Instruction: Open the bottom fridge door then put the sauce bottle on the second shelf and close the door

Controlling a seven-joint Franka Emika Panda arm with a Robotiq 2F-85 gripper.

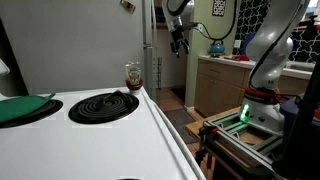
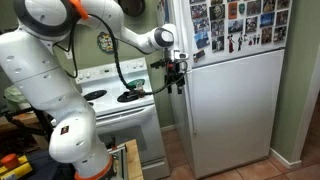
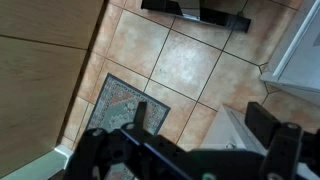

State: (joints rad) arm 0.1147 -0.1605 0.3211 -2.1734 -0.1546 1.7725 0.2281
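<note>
1. The sauce bottle (image 1: 133, 74) stands upright at the far edge of the white worktop (image 1: 150, 130), abt 1 o'clock of the coil burner (image 1: 104, 105), just beside the fridge's side wall. Nothing is touching it.
2. The bottom fridge door (image 2: 238, 115) is closed, flush w/ the fridge front.
3. The pincer (image 2: 178, 80) hangs at the door's top-left corner, abt 10 o'clock of panel centre. Contact w/ the door edge can't be told. Wrist view shows its fingers (image 3: 150, 118) spread w/ nothing btwn them, so open & empty.
4. Step in hand, as judged: the 1st one, approach to the door handle. Bottle, shelf & closing not yet begun.
5. Next move prob. calls for fingers round the handle, clamping, then pulling along the hinge arc; a straight pull could slip off.
6. View diffs:
   - An exterior view gives the bottle's spot but no door front.
   - The door front is plain in an exterior view, where the bottle can also be made out.
   - Wrist view gives finger spread, plus floor tiles & a rug (image 3: 118, 102), no handle.
</note>
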